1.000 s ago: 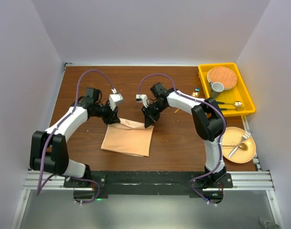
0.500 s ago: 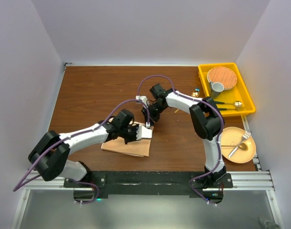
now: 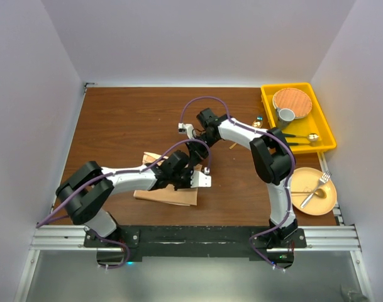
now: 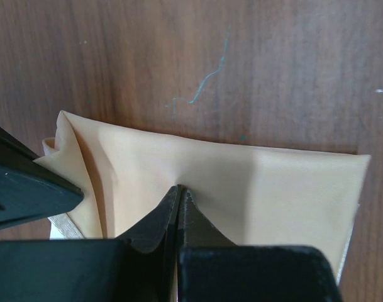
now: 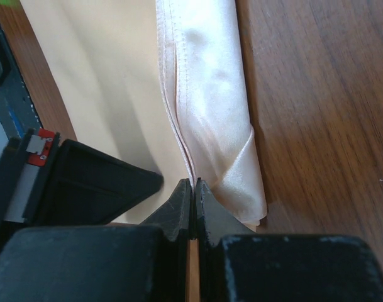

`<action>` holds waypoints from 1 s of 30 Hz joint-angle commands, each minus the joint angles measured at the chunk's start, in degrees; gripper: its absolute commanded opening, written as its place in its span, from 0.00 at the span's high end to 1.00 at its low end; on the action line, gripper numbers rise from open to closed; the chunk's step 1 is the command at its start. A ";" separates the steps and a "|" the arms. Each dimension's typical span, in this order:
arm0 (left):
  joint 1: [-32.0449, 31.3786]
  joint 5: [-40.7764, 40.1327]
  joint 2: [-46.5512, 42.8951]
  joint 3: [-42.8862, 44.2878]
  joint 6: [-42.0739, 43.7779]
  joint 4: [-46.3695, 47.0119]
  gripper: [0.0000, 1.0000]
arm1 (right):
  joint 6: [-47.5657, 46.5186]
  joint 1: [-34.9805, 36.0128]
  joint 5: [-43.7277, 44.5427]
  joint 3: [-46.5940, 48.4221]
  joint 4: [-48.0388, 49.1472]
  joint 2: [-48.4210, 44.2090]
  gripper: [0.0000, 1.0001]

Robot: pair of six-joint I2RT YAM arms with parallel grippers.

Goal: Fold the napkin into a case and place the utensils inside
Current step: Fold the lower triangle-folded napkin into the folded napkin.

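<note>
- The napkin (image 3: 169, 196) lies folded in layers on the brown bench (image 3: 116, 119), at its middle, with its near edge close to the near edge of the bench.
- Bare bench lies open to the left of the cloth and beyond it, up to the walls. To the right, the right arm's links stand between the cloth and the dishes.
- The left end effector (image 4: 179, 189) is shut over the napkin, and the cloth lies smooth at its tips.
- The right end effector (image 5: 193, 182) is also clamped shut, grasping the napkin at the rim of a folded, layered strip.
- The two arms meet over the cloth's right end.
- There is one napkin, one cup and two plates.
- The yellow tray (image 3: 265, 104) at the far right corner holds a wood-toned plate (image 3: 292, 100), a cup (image 3: 285, 116) and two dark-handled gold utensils (image 3: 303, 137).
- A round yellow plate (image 3: 329, 200) near the right edge holds two utensils, a fork (image 3: 322, 180) and a spoon (image 3: 312, 197).
- All the utensils lie well apart from the napkin.
</note>
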 commanded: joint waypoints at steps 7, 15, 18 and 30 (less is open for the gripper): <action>-0.18 -1.70 1.94 -0.38 -0.55 1.20 1.00 | 2.81 0.41 -4.25 -0.33 -1.80 -3.66 1.00; -0.10 -1.43 2.03 0.23 -1.43 0.59 1.00 | 2.55 0.58 -3.64 -4.29 0.21 -2.95 1.00; -0.10 -1.52 2.11 0.58 -1.52 0.24 1.00 | 3.59 0.50 -3.81 -4.64 0.83 -1.99 1.00; -0.01 6.12 -7.00 9.11 -4.33 -12.06 0.91 | 5.80 -0.03 -0.04 -5.17 4.00 2.93 1.00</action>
